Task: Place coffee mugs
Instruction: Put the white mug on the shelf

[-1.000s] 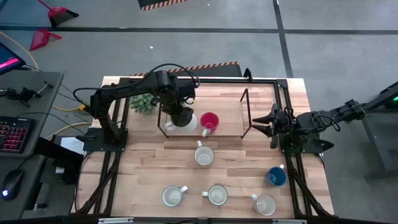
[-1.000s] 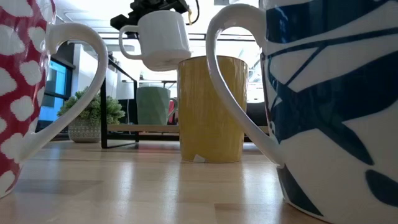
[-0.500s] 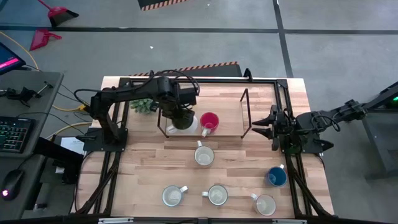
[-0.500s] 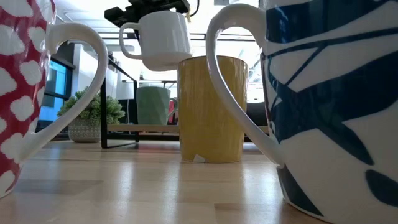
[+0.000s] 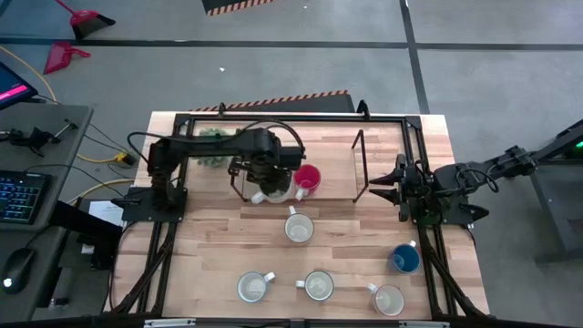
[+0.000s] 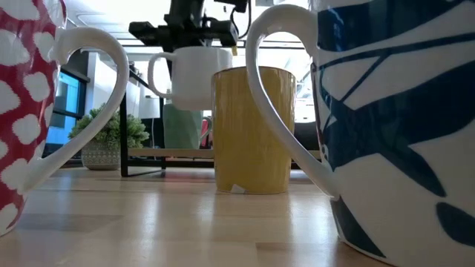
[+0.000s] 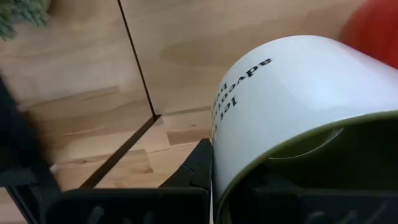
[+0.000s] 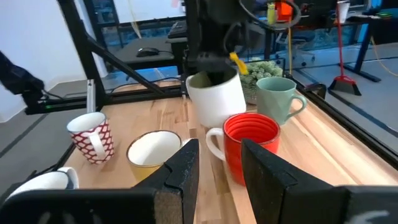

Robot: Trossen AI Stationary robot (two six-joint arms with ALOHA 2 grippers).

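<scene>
My left gripper [image 5: 267, 180] hangs over the black wire frame, shut on a white mug with an olive-green inside [image 6: 194, 74], also seen as the white mug [image 8: 214, 98]. Close beside it stands a red mug [image 8: 250, 146], and behind that a teal-green mug [image 8: 277, 96]. A cream mug [image 5: 299, 228], a blue mug [image 5: 405, 259] and three pale mugs [image 5: 318, 285] stand upright on the near half of the table. My right gripper [image 5: 375, 188] waits open at the frame's right end. My left gripper comes from above, pointing down, at the white mug's rim [image 7: 249, 168]. One finger [image 7: 198, 167] lies on the outer wall; the other seems to be inside the mug, hidden by the rim. The mug hangs upright, lifted clear of the table, handle [image 6: 157, 74] toward the table's left.
A spiky potted plant [image 5: 214, 146] stands at the far left. The black wire frame [image 5: 360, 164] has upright rods at both ends. A red-and-white dotted mug [image 8: 93, 137] and a yellow mug [image 8: 152, 149] stand nearer the table's front. Black rails [image 5: 414, 146] run along the table's edges.
My left gripper has come down with the white mug and shifted a little toward the red mug, its wrist turning as the arm stretched out. The mug, tilted before, now hangs level and lower. My right arm has kept still.
</scene>
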